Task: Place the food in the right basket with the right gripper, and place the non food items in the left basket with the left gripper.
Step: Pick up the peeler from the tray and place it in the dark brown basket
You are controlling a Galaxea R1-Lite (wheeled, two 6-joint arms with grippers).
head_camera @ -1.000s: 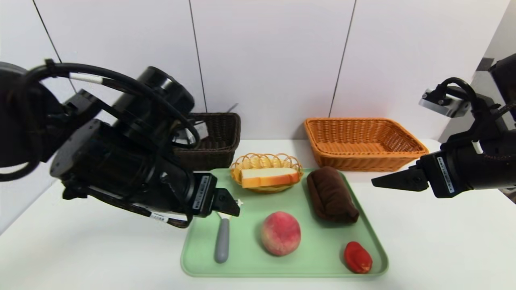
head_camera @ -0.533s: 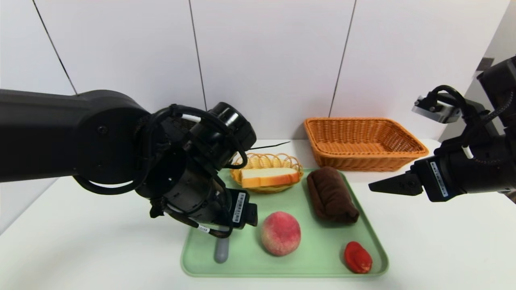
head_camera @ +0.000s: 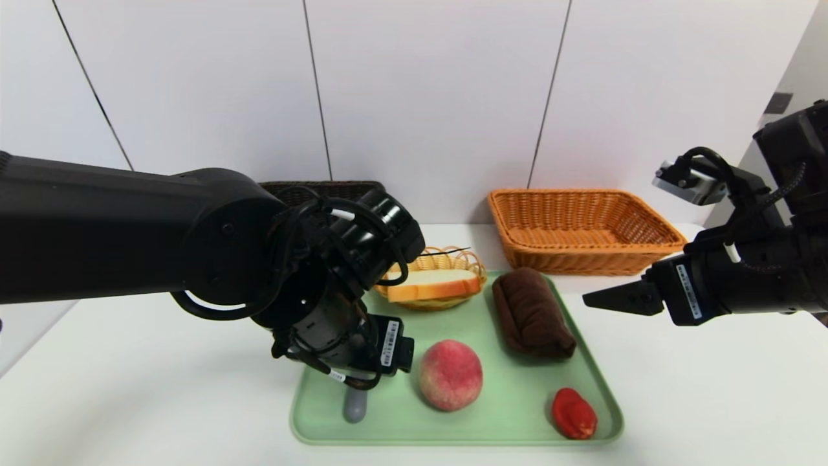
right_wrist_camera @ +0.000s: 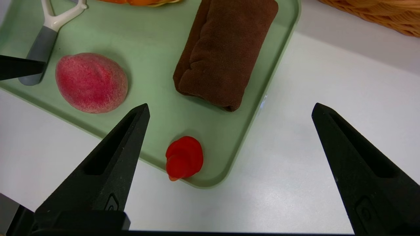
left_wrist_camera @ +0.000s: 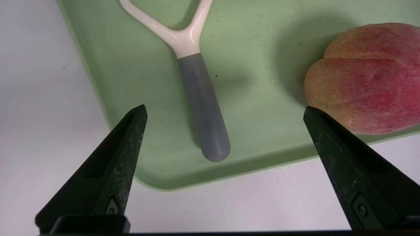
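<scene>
Looking over the white tabletop, we see the pale green rectangular plastic tray lying under and between both arms. Behind the tray and off to each side stand the dark brown woven basket, mostly hidden behind the left arm, and the orange woven wicker basket, just behind the right gripper. The right gripper hangs beside the tray's right edge, its fingers spread wide and empty; below and ahead of it lie the rolled dark brown cloth and the small red pepper-like piece. The left gripper points steeply down over the tray's near left corner, jaws spread wide and holding nothing. Between its fingertips lies the Y-shaped peeler with a grey handle and white head, flat on the tray, the handle end nearest the gripper. The pink-red fuzzy peach sits just beside one fingertip; we cannot tell whether they touch. Beyond the left gripper a small yellow wicker dish holds a slice of white bread.
</scene>
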